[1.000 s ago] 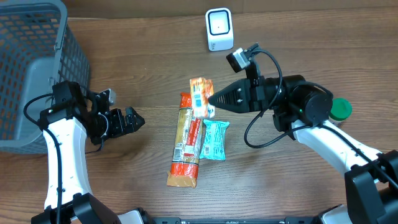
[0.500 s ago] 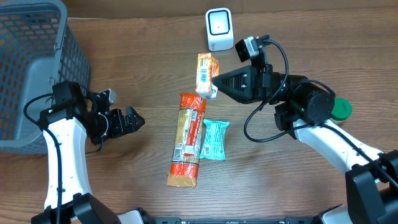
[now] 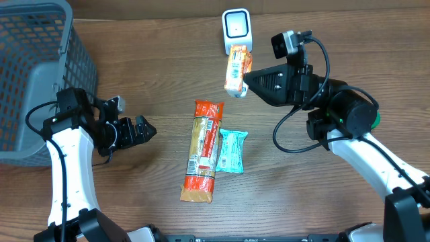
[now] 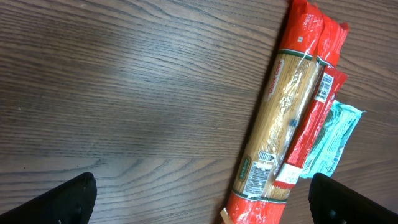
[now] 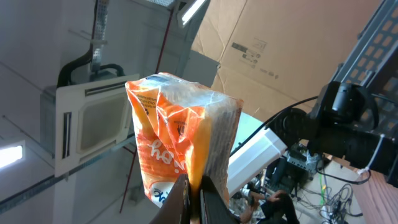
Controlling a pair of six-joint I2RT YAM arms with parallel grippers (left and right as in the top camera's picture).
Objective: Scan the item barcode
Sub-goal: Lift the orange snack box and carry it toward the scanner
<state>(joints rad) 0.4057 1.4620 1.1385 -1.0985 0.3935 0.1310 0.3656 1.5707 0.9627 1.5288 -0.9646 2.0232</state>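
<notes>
An orange snack packet [image 3: 236, 69] hangs in the air, pinched at its edge by my shut right gripper [image 3: 246, 80]. It sits just below the white barcode scanner [image 3: 236, 30] at the table's back edge, its top close to the scanner's base. In the right wrist view the orange packet [image 5: 180, 140] rises from between the closed right gripper [image 5: 193, 196], against the ceiling. My left gripper [image 3: 143, 129] is open and empty over the left of the table, left of the items lying there. Its left gripper [image 4: 200, 202] shows both fingers spread wide over bare wood.
A long spaghetti pack [image 3: 200, 151] lies mid-table with a red stick packet on it and a teal packet [image 3: 232, 150] at its right. A grey basket [image 3: 33, 67] stands at the far left. A green object [image 3: 369, 119] sits behind the right arm.
My right gripper has carried the orange packet up and to the right, from above the spaghetti pack to just under the scanner. The left arm has not moved.
</notes>
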